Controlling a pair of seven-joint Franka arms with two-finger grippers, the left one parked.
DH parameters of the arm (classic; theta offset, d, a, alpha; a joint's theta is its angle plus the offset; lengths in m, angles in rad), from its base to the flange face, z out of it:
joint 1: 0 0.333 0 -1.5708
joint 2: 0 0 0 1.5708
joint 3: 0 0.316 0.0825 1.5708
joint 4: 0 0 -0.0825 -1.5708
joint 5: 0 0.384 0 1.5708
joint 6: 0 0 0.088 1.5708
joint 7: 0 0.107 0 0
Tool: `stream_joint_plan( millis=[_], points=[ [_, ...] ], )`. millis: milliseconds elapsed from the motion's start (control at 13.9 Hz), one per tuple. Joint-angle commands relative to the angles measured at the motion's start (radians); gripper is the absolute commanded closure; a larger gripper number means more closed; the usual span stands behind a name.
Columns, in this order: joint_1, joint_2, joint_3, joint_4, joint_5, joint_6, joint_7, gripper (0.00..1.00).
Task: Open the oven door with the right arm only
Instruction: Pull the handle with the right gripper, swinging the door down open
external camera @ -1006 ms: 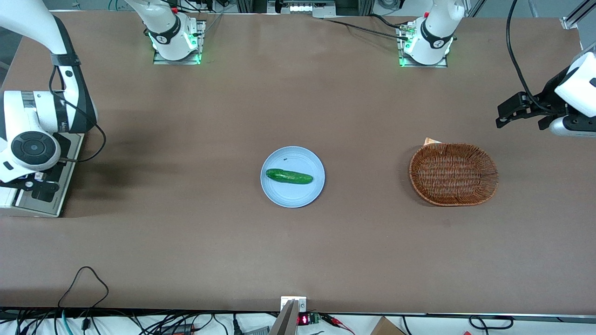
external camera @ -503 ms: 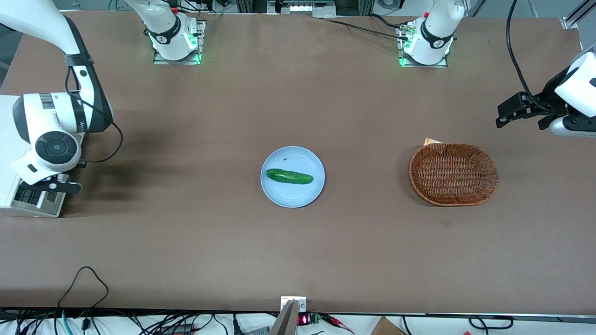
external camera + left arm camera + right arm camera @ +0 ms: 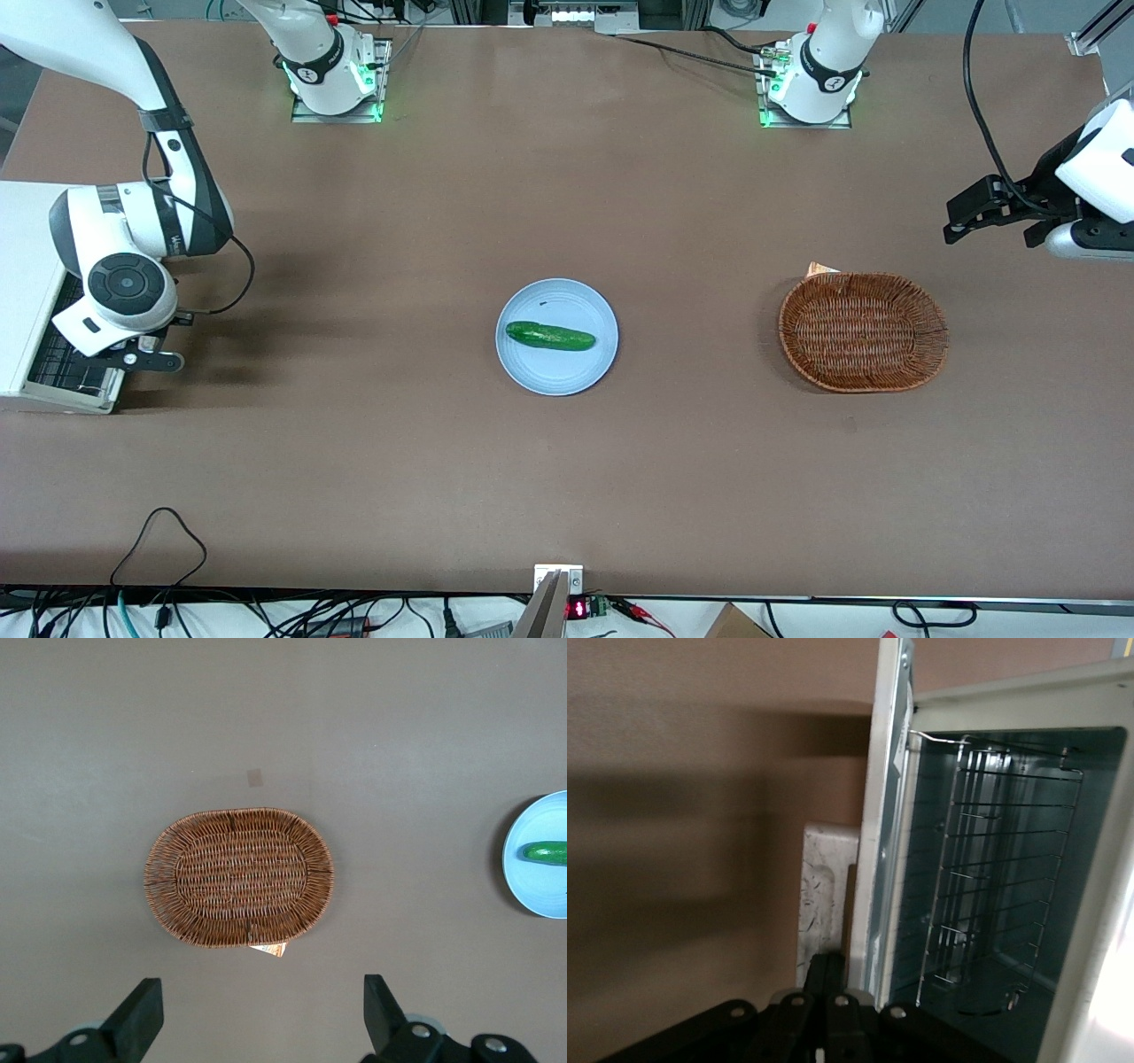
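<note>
The white toaster oven stands at the working arm's end of the table. Its oven door hangs open. In the right wrist view the door shows edge-on, with the wire rack visible in the oven's open cavity. The right arm bends down in front of the oven. My gripper sits at the door's outer edge. Up close the gripper is shut, its fingers pressed together right at the door's white bar handle. Whether they touch the handle I cannot tell.
A blue plate holding a green cucumber sits mid-table. A brown wicker basket lies toward the parked arm's end. The arm's black cable loops out beside the wrist.
The right arm's wrist and gripper have drawn away from the oven body toward the middle of the table. The oven's white top, hidden by the arm before, now shows.
</note>
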Motion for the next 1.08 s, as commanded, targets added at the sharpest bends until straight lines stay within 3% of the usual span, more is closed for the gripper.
stream_joint_plan(
  millis=[0,1006],
  points=[
    [-0.028,0.070,-0.016,0.013,-0.012,0.088,0.003,1.00],
    [-0.031,0.107,-0.015,-0.016,0.003,0.159,0.004,1.00]
  ],
)
